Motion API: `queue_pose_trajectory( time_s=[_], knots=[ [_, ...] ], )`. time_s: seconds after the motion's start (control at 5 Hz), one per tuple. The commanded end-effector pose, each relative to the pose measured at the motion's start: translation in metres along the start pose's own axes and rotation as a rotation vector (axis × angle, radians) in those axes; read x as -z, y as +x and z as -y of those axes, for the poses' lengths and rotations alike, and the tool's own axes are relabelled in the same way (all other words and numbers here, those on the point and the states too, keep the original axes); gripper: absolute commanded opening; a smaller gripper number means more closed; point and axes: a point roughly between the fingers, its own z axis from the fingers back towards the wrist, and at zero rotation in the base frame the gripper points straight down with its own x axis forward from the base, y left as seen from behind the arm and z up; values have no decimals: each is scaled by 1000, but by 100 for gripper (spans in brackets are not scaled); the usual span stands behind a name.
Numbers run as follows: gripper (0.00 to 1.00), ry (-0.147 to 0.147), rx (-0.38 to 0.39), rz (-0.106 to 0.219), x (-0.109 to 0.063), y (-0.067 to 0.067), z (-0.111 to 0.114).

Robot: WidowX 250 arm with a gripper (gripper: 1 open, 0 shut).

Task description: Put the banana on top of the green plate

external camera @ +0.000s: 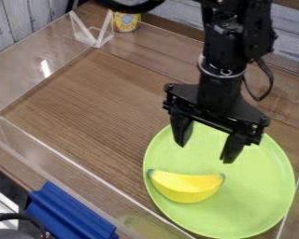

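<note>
So the banana [189, 185] is lying on its side on the green plate [267, 194], toward the near-left part of it, curve sagging toward the camera with both tips pointing up and away. It looks fully inside the rim, nothing hanging over the edge, which is what the job asks for, so I'd call the placing part done.

My gripper [212, 142] hangs above the plate's far half, pointing straight down, fingers spread wide with nothing between them. There's a clear gap between the fingertips and the banana below, so I'm not touching it. Splayed like that makes sense: wide-open fingers won't snag the fruit or drag it along if I lift away.

The plate sits at the right side of the wooden table [102, 93], close to the clear acrylic wall [40, 65] that fences the workspace. A yellow container [127, 22] is way off at the far edge, well apart from everything, and some blue thing [71, 215] sits at the near-left corner outside the barrier; can't tell what it is.

My guess for what's left: just go straight up and clear. The only risk I see is the banana rocking on that curved belly if bumped.
</note>
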Motion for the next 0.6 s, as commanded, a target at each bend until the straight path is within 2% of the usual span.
queue_pose_trajectory(
  time_s=[0.0, 0.4],
  knots=[
    [100, -24, -6, 44, -10, 11, 2],
    [100, -32, 3, 46, -11, 15, 1]
  ],
)
